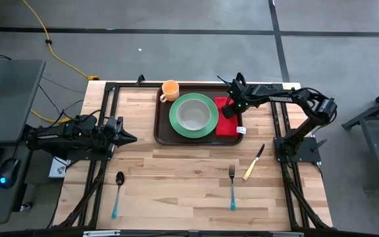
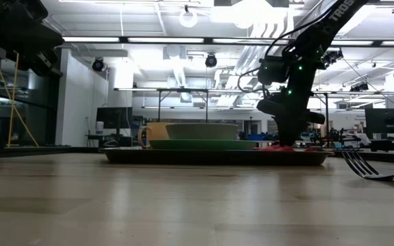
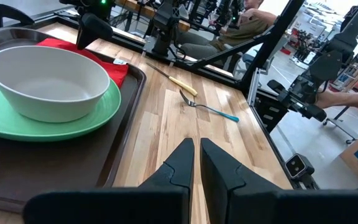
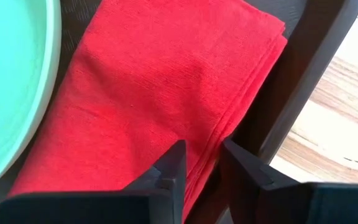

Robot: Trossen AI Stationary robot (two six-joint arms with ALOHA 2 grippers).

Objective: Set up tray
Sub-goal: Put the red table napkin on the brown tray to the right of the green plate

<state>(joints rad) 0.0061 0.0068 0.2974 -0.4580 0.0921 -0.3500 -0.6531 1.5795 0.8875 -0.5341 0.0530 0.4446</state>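
Tray: the tray [image 1: 162, 131] lies flat at the far middle of the table [image 1: 176, 178], a dark brown rectangle with rounded corners and a raised rim, its long side running across the table.
Loaded so far: a green plate [image 1: 204, 126] sits in the middle of the tray with a pale bowl [image 1: 193, 114] on it; an orange mug [image 1: 170, 90] stands at the tray's far left corner; a folded red napkin [image 1: 228, 125] lies flat along the tray's right end, just beside the plate.
Progress: by my reading more than half done, since plate, bowl, mug and napkin are all on the tray and only the cutlery is still out on the table.
Left to do: a fork [image 1: 232, 185], a knife [image 1: 253, 162] with a pale handle and a spoon [image 1: 118, 192] lie on the bare wood, well apart from the tray; they probably belong on or beside the napkin.
Right gripper: the right gripper [image 4: 199, 163] hangs low over the napkin's outer edge, its fingers [image 4: 168, 171] a narrow gap apart with the folded edge showing between them; they seem to grip nothing, and the napkin lies flat on the tray.
Left gripper: the left gripper [image 3: 196, 163] waits over the table's left side, pointing towards the tray, its fingers nearly together and empty.
Handling note: the tray looks like rigid, smooth plastic, and its rim should keep the load from sliding off.
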